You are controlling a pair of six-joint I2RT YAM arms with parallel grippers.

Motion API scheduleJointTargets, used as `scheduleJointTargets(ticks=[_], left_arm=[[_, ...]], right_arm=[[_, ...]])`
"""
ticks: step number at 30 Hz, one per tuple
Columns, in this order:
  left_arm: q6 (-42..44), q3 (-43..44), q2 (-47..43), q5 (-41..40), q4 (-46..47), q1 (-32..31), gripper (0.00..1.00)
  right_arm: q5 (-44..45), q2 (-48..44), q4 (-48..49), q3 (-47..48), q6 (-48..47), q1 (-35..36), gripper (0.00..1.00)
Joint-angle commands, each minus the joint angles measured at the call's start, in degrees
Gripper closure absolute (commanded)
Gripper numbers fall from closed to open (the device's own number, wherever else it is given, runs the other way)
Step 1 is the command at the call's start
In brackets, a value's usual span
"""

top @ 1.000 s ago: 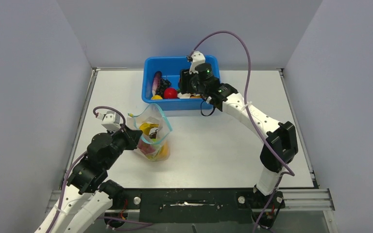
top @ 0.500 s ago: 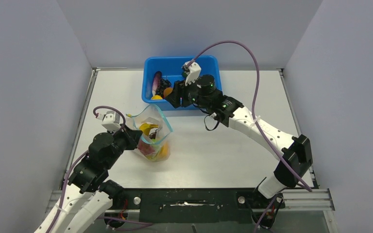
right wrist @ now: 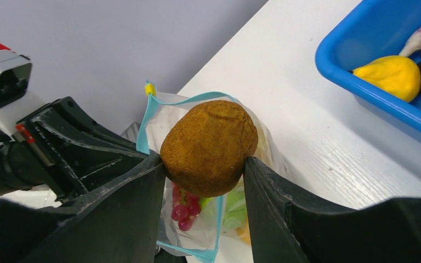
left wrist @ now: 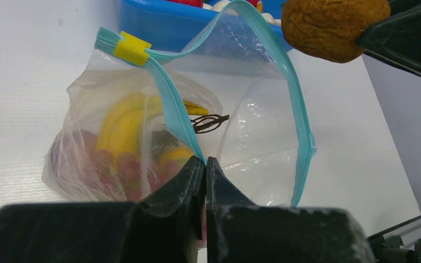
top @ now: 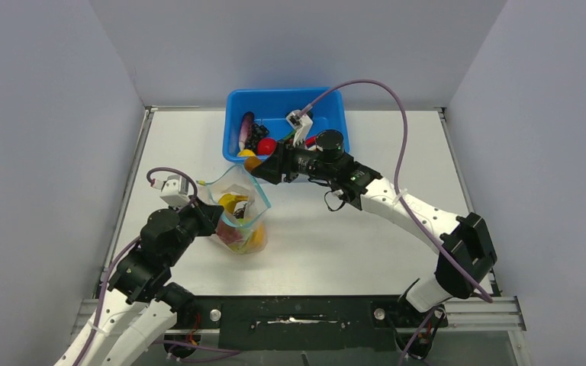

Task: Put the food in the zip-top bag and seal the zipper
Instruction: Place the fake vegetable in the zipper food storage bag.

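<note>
Lower left of the top view: the left gripper point(top: 212, 217), jaws pressed fully together, pinches the near rim of the zip-top bag point(top: 241, 215) at its teal zipper point(left wrist: 167, 104). A yellow slider point(left wrist: 132, 48) sits at the strip's left end. The bag rests on the white table point(top: 336, 229) with its mouth held agape; inside it lie a banana bunch point(left wrist: 119, 127) and reddish grapes point(right wrist: 185, 210). Centre of the top view: the right gripper point(top: 263, 168), jaws about half open, clamps a rough brown fruit point(right wrist: 208, 148) between its two black fingers point(right wrist: 285, 208). The fruit hangs clear of the bag, by the far rim of the open mouth. Upper centre: the blue tub point(top: 328, 103) holds a yellow piece point(right wrist: 392, 76) and a red piece point(top: 267, 146).
</note>
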Motion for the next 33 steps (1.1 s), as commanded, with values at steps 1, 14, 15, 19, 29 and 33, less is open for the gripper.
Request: scheduleJointTargets(ticks=[1, 14, 15, 19, 29, 33], left_arm=[[-0.32, -0.35, -0.36, -0.82, 2.63, 0.29, 1.00], [-0.36, -0.56, -0.76, -0.99, 2.56, 0.29, 1.00], [-0.38, -0.59, -0.79, -1.01, 2.55, 0.30, 1.00], [-0.36, -0.69, -1.05, -1.07, 2.63, 0.33, 1.00], [-0.20, -0.55, -0.96, -1.35, 2.72, 0.33, 1.00], [-0.20, -0.81, -1.77, -1.60, 3.03, 0.29, 1.00]], right_arm=[[-3.87, -3.15, 7.84, -0.92, 3.42, 1.29, 0.79], [-2.03, -0.63, 3.01, 1.57, 1.58, 4.79, 0.74], [-1.54, -0.49, 2.15, 1.69, 1.22, 4.92, 0.73], [-0.08, 0.88, -1.45, 2.69, 0.29, 5.35, 0.69], [0.16, 2.91, -9.08, 7.59, -1.75, 5.75, 0.44], [1.43, 2.01, -11.38, 8.00, -1.92, 5.67, 0.37]])
